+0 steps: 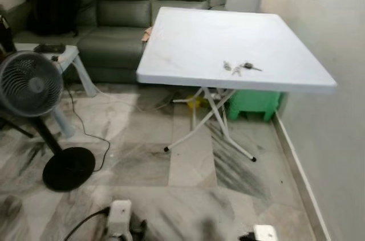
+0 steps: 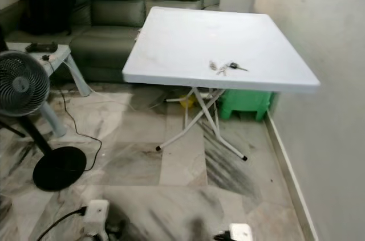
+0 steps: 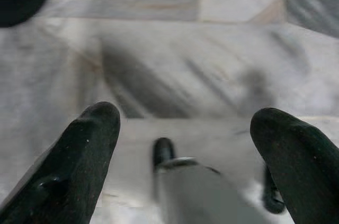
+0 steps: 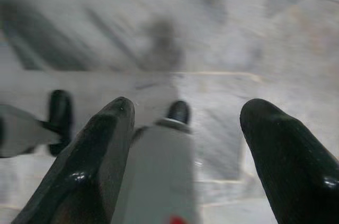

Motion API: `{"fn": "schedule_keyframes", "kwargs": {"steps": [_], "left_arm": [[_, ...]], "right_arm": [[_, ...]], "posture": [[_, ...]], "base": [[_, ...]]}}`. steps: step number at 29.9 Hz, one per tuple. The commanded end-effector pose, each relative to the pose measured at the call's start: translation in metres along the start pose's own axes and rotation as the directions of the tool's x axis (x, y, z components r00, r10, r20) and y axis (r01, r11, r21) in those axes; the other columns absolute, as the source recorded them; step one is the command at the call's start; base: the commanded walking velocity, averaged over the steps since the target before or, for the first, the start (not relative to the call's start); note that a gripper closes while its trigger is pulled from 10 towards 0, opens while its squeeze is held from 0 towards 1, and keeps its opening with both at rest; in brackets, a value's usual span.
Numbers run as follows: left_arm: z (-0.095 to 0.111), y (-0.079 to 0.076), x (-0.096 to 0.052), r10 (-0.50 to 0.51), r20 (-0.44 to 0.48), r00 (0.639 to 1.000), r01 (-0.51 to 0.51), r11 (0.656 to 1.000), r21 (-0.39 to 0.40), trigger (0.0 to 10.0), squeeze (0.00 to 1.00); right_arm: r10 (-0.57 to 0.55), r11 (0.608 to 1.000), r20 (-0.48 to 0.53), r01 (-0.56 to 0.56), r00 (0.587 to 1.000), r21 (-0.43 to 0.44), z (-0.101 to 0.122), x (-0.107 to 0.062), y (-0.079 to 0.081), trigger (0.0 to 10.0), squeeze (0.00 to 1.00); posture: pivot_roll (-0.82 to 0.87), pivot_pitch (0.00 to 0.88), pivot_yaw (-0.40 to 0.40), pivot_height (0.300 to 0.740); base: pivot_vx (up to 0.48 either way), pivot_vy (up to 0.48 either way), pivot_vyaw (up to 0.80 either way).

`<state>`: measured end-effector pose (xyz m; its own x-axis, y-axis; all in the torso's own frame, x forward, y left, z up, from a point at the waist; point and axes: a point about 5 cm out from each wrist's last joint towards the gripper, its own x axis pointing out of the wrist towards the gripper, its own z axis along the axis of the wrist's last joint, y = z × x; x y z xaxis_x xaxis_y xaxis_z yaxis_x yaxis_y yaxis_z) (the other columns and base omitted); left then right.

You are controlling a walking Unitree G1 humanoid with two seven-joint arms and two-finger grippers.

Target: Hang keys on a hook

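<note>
Down low and closest, both arms hang by the robot's sides over the grey marble floor [image 1: 188,167]. The left gripper [image 3: 183,123] has its two black fingers [image 3: 79,155] spread wide with nothing between them. The right gripper [image 4: 185,115] is the same, fingers [image 4: 286,150] wide apart and holding nothing. Both point down at the floor tiles.

A bit farther, at about 10 o'clock, stands a black floor fan [image 1: 28,84] on a round black base [image 1: 68,168]. A thin black cord [image 1: 85,133] runs along the floor beside it.

Ahead, at about 12 to 1 o'clock, is a white folding table [image 1: 194,36] with thin white crossed legs [image 1: 208,124]. The keys [image 1: 239,68] lie flat on the tabletop, near the table's front edge and toward its right side. It is a small bunch, too tiny to count.

Under the table, by the wall at 1 o'clock, sits a green plastic stool [image 1: 255,104].

Farthest back, at 11 o'clock, is a dark green sofa [image 1: 125,1]. A small white side table [image 1: 71,58] stands in front of it, behind the fan, with a dark flat thing [image 1: 50,48] on top.
</note>
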<state>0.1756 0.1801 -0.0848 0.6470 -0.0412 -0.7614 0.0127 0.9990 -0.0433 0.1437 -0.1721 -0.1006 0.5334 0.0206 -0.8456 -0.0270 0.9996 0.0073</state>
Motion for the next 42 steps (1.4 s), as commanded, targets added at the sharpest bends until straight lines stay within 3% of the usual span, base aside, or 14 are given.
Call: {"fn": "schedule_keyframes", "kwargs": {"steps": [1,10,16,20,27,32,36,38,40,42], "left_arm": [[0.005,-0.012,0.002,-0.031,0.021,0.999,0.031,1.000,0.004,10.0,0.00],[0.025,-0.010,0.006,-0.020,0.109,0.994,0.026,0.999,-0.048,10.0,0.00],[0.052,-0.011,0.009,-0.039,0.219,0.975,0.049,0.998,-0.041,10.0,0.00],[0.081,-0.011,0.010,-0.060,0.335,0.940,0.075,0.997,-0.031,10.0,0.00],[0.131,-0.015,0.002,-0.126,0.561,0.818,0.141,0.990,0.016,10.0,0.00],[0.145,-0.018,-0.005,-0.155,0.641,0.751,0.171,0.985,0.038,10.0,0.00],[0.160,-0.025,-0.013,-0.172,0.700,0.693,0.199,0.979,0.044,10.0,0.00],[0.161,-0.025,-0.015,-0.172,0.710,0.683,0.196,0.979,0.049,10.0,0.00],[0.174,-0.034,-0.022,-0.193,0.746,0.638,0.219,0.974,0.064,10.0,0.00],[0.181,-0.038,-0.027,-0.209,0.767,0.607,0.234,0.969,0.079,10.0,0.00]], "right_arm": [[-0.033,0.999,-0.001,0.033,0.999,0.000,-0.001,-0.002,-0.014,10.0,0.00],[-0.037,0.999,0.051,0.037,0.998,0.004,0.010,-0.001,-0.021,10.0,0.00],[-0.029,0.999,0.176,0.025,0.984,0.023,0.042,0.002,-0.024,10.0,0.00],[-0.005,1.000,0.317,-0.001,0.948,0.020,0.078,0.002,-0.023,10.0,0.00],[0.066,0.998,0.585,-0.065,0.808,-0.023,0.140,-0.009,-0.019,10.0,0.00],[0.091,0.996,0.683,-0.081,0.725,-0.046,0.157,-0.019,-0.015,10.0,0.00],[0.141,0.989,0.766,-0.129,0.627,-0.076,0.174,-0.033,-0.002,10.0,0.00],[0.147,0.987,0.773,-0.138,0.617,-0.078,0.176,-0.034,0.000,10.0,0.00],[0.180,0.981,0.816,-0.163,0.549,-0.106,0.190,-0.044,0.012,10.0,0.00],[0.195,0.976,0.839,-0.182,0.507,-0.117,0.200,-0.051,0.019,10.0,0.00]], "posture": [[0.00,0.000,-0.013,0.740],[0.00,0.006,-0.014,0.740],[0.00,0.015,-0.011,0.740],[-0.01,0.030,-0.009,0.740],[-0.01,0.041,-0.004,0.740],[-0.01,0.051,-0.003,0.740],[-0.02,0.061,0.000,0.740],[-0.02,0.062,0.000,0.740],[-0.01,0.066,0.000,0.740],[-0.01,0.066,0.000,0.740]], "base": [[0.000,0.000,0.00],[0.000,0.000,0.00],[0.000,0.000,0.00],[0.000,0.000,0.00],[0.000,0.000,0.00],[0.000,0.000,0.00],[0.000,0.000,0.00],[0.000,0.000,0.00],[0.000,0.000,0.00],[0.000,0.000,0.00]]}}
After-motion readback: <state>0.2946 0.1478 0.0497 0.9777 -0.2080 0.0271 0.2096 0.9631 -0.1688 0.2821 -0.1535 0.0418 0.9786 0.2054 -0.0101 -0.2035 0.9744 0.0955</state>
